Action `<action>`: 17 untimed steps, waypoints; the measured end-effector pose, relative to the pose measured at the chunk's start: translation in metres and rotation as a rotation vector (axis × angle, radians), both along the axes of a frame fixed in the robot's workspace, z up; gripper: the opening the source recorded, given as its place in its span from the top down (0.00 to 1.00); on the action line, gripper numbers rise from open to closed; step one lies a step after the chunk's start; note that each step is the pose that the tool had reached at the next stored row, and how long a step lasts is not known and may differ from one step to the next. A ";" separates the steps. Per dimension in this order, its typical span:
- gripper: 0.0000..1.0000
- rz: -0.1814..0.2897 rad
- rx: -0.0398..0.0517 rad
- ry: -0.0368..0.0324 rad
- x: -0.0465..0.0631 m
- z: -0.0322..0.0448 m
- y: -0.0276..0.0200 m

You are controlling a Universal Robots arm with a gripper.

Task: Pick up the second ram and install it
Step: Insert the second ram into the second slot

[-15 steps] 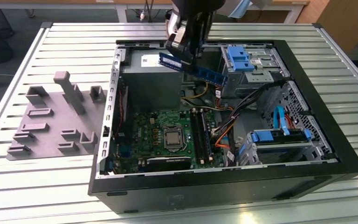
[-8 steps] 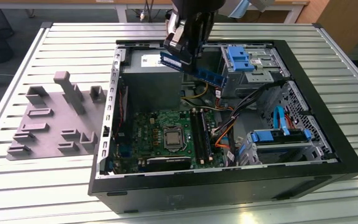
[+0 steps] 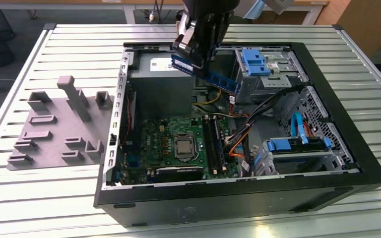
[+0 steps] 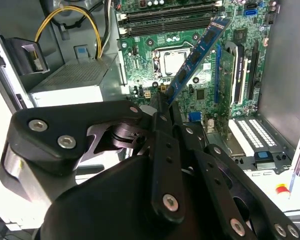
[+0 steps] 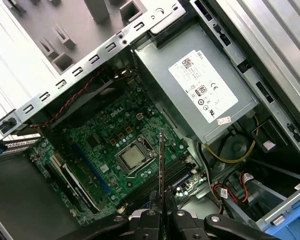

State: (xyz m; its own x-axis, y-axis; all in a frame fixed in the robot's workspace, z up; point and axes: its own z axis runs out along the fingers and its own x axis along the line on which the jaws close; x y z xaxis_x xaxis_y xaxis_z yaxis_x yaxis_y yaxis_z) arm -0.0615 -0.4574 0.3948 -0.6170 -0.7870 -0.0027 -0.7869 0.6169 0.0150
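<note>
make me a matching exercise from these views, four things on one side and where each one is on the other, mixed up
Things:
1. second ram
2. grey holder blocks
3. processor socket
4. power supply

Places:
A. on the slatted table, outside the case, at the exterior view's left
B. clamped in the gripper, in the air above the open case
C. middle of the green motherboard
D. silver box with a white label, inside the case beside the motherboard

Pairs: 1-B, 2-A, 3-C, 4-D

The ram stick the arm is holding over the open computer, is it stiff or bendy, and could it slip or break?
The ram stick likely stays stiff: it juts out straight from the gripper, no sag. Being thin and flat, it is probably light. Held near its middle between narrow fingers, it might pivot if bumped. Its bare chips suggest it is fragile.
</note>
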 end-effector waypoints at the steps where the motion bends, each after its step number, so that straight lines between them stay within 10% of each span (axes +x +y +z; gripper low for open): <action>1: 0.86 0.000 0.0000 0.0000 0.000 0.0000 0.0000; 17: 0.86 -0.025 -0.0001 0.0000 0.000 -0.0001 0.0000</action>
